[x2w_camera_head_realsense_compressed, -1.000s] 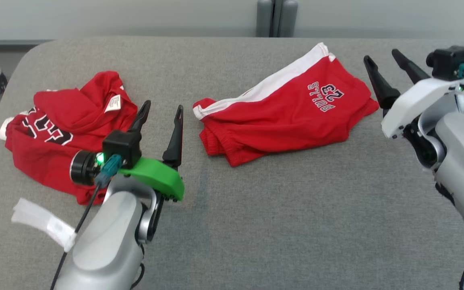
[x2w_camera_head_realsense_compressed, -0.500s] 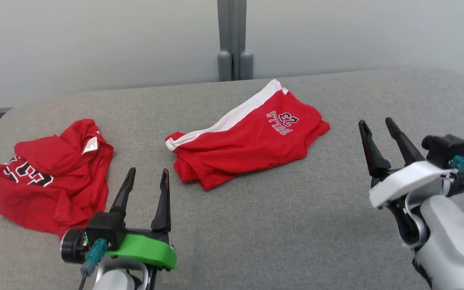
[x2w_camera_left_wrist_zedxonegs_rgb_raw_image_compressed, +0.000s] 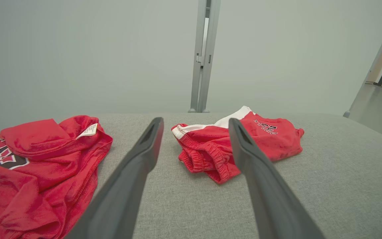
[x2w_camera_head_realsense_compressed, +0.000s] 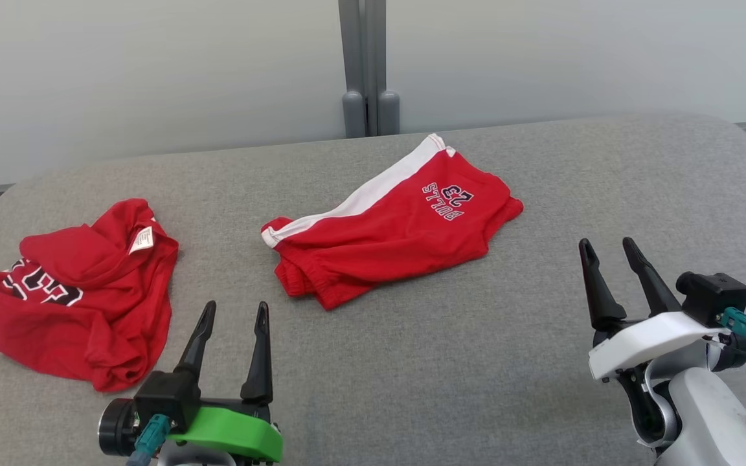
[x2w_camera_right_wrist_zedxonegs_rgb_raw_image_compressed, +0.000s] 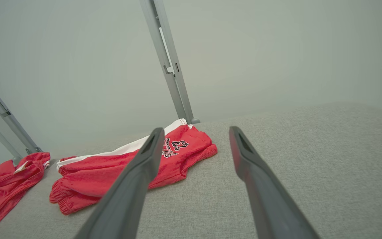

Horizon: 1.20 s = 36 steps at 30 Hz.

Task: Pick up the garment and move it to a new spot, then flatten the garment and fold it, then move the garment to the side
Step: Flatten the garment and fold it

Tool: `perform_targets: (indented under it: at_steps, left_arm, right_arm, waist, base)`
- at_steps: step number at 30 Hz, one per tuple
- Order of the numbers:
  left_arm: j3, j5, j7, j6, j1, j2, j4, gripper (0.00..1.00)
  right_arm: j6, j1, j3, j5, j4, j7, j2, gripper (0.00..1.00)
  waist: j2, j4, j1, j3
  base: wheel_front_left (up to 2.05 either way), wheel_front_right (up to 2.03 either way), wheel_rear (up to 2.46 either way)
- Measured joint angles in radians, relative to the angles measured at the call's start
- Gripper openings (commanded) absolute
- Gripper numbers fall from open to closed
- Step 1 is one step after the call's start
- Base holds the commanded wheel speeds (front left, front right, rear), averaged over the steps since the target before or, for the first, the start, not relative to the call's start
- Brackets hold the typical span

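On the grey surface (x2w_camera_head_realsense_compressed: 451,362), red shorts (x2w_camera_head_realsense_compressed: 399,233) and a crumpled red jersey (x2w_camera_head_realsense_compressed: 81,298) are laid apart; left claw (x2w_camera_head_realsense_compressed: 236,305) and right claw (x2w_camera_head_realsense_compressed: 606,242) are held wide open, empty.

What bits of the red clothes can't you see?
- Head view: the red shirt is crumpled; folds hide most of its lettering.
- Head view: its white tag is too small to read.
- Left wrist view: a finger covers part of the shorts; the left edge crops the shirt.

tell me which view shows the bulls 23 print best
The head view: the print lies unobstructed and legible on the red shorts, though upside down. The right wrist view shows it about as large but slanted; the left wrist view, tiny.
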Motion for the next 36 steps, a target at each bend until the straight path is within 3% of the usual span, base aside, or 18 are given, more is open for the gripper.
perform_targets:
  at_steps: [5,17,24,30,36]
  left_arm:
    - [-0.035,-0.021,0.0,0.003,-0.008,-0.001,0.013,1.0]
    - [-0.084,-0.044,0.0,0.022,-0.077,-0.002,0.03,1.0]
    - [-0.096,-0.047,0.0,0.035,-0.11,-0.002,0.033,1.0]
    - [-0.117,-0.066,0.0,0.048,-0.131,-0.002,0.024,1.0]
    - [-0.135,-0.073,0.0,0.055,-0.137,-0.002,0.018,1.0]
  right_arm:
    - [0.0,-0.006,-0.035,0.059,0.05,0.062,0.019,1.0]
    - [0.0,-0.202,-0.241,0.408,0.259,0.31,0.079,1.0]
    - [0.0,-0.327,-0.339,0.468,0.424,0.369,0.067,1.0]
    - [0.0,-0.412,-0.393,0.452,0.583,0.364,0.029,1.0]
    - [0.0,-0.484,-0.406,0.431,0.665,0.347,-0.011,1.0]
  waist:
    - [0.0,0.035,0.0,0.018]
    - [0.0,0.168,0.0,0.105]
    - [0.0,0.256,0.0,0.159]
    - [0.0,0.327,0.0,0.203]
    - [0.0,0.378,0.0,0.245]
  base:
    - [0.0,0.0,0.0]
    - [0.0,0.0,0.0]
    - [0.0,0.0,0.0]
    - [0.0,0.0,0.0]
    - [0.0,0.0,0.0]
